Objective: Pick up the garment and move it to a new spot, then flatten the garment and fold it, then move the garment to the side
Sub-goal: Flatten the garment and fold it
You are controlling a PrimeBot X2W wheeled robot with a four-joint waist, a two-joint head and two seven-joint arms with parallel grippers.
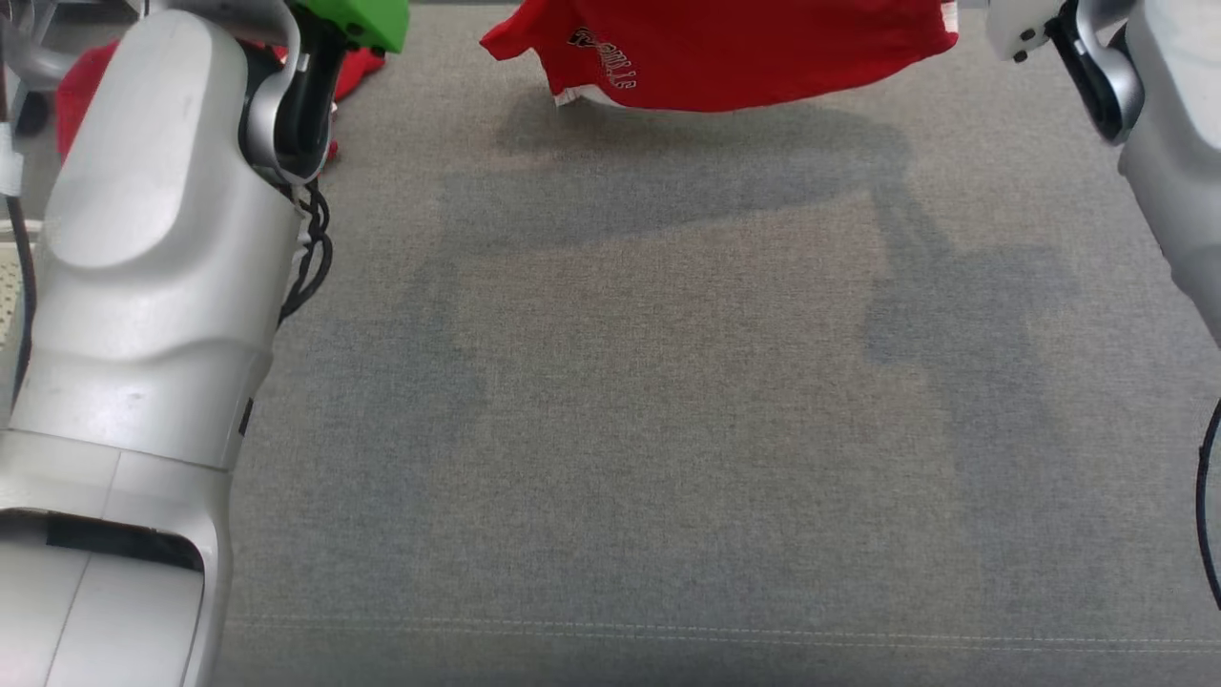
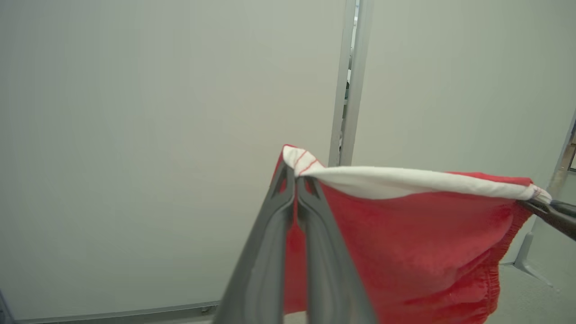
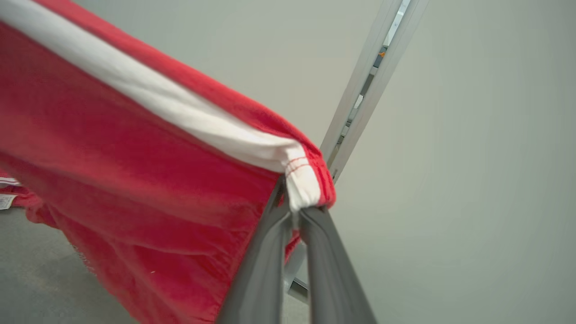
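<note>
1. The grey cloth surface [image 1: 668, 429] fills the head view from three to nine o'clock. It is probably where the garment will be laid flat.
2. The red garment [image 1: 725, 57] hangs above it at twelve o'clock, off the cloth and casting a shadow. It seems to be stretched between both arms so that it spreads out.
3. Its white band [image 2: 405, 182] runs taut toward three o'clock in the left wrist view.
4. The left gripper [image 2: 294, 175] is pinched tight on one end of that band, and the right gripper [image 3: 294, 209] is clamped on the other end.

Grey cloth top [image 1: 668, 429] across frame. Red cloth [image 1: 362, 67] lies on it, upper left. Seam line [image 1: 725, 632] near bottom.
</note>
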